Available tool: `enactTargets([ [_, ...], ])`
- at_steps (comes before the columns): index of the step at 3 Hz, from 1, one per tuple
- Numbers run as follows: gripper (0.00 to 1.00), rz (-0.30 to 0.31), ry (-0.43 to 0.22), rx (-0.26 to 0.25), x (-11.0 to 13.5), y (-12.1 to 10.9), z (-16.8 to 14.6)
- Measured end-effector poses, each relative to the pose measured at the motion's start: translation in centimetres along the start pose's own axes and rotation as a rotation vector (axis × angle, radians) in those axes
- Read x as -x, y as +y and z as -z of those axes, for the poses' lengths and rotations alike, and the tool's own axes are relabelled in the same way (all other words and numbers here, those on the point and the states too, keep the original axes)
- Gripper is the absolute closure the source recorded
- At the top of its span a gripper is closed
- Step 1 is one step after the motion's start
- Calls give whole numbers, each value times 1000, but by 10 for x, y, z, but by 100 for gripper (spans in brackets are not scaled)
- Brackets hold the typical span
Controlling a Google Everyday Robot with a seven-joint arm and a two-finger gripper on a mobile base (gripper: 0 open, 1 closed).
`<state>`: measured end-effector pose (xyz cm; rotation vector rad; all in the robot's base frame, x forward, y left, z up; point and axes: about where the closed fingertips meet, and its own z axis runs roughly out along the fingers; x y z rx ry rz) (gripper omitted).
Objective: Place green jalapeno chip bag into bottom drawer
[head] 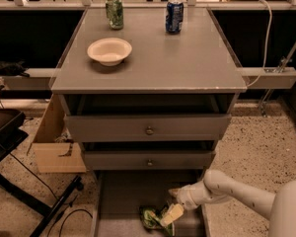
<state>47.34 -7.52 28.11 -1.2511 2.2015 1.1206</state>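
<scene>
The green jalapeno chip bag (152, 217) lies crumpled on the floor of the bottom drawer (119, 196), which is pulled out below the two upper drawers. My gripper (170, 215) reaches in from the right on a white arm and sits right at the bag's right side, with one pale finger (171, 214) lying over the bag. Part of the bag is hidden under the gripper.
On the cabinet top (187, 58) stand a white bowl (109, 51), a green soda can (114, 12) and a blue can (174, 16). A cardboard box (52, 142) is to the left. A black chair base (19, 181) stands at lower left.
</scene>
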Motion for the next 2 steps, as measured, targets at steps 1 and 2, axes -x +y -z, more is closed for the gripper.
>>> enactTargets([
  [1,0,36,72,30,18,38,52],
  [2,0,83,122,9,30,77,104],
])
